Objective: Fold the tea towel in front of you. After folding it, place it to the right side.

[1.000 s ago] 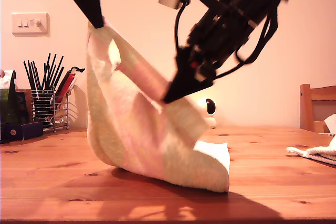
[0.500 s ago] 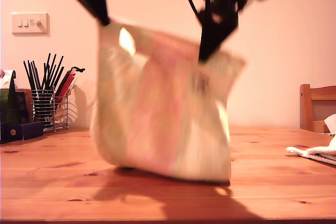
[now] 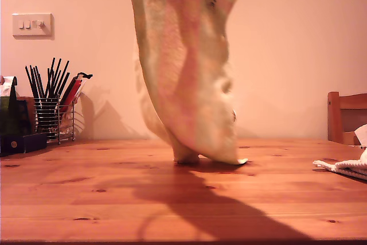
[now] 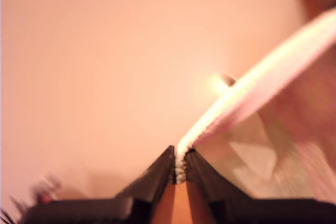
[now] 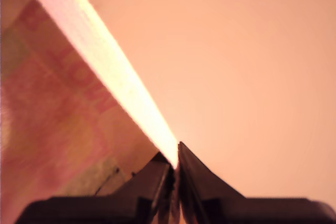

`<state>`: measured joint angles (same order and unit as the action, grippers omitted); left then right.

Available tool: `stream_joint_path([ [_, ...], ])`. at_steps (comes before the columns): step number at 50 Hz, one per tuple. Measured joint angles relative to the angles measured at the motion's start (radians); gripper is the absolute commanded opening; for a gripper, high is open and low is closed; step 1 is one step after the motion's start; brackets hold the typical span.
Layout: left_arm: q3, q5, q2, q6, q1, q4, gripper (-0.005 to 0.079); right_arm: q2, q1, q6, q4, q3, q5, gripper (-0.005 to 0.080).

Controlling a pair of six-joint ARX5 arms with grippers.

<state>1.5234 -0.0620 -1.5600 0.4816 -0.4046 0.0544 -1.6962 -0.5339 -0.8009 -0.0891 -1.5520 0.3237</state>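
wooden table (image 3: 86, 199), hanging tea towel (image 3: 189, 84)

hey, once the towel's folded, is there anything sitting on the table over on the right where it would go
Yes. A white cloth lies at the table's edge on the exterior view's right. The wood between it and the hanging towel is bare. Both grippers already pinch the towel.

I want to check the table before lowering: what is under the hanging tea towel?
Only bare wooden table and the tea towel's shadow show; its bottom edge touches the wood. Anything behind the cloth is hidden.
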Motion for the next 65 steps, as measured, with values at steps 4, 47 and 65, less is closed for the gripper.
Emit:
stream_joint_path([
  [4,0.000,0.021,-0.042,0.043,0.021,-0.089,-0.0021,-0.051,0.005,-0.008,-0.125,-0.001,0.015,-0.0012],
  [47,0.057,0.222,0.103,-0.092,0.038,0.403,-0.0021,-0.092,0.025,0.451,0.746,-0.436,-0.209,-0.0012],
  [65,-0.109,0.334,0.172,-0.194,0.114,0.234,-0.0021,-0.084,0.017,0.578,0.658,-0.435,-0.273,-0.0012],
])
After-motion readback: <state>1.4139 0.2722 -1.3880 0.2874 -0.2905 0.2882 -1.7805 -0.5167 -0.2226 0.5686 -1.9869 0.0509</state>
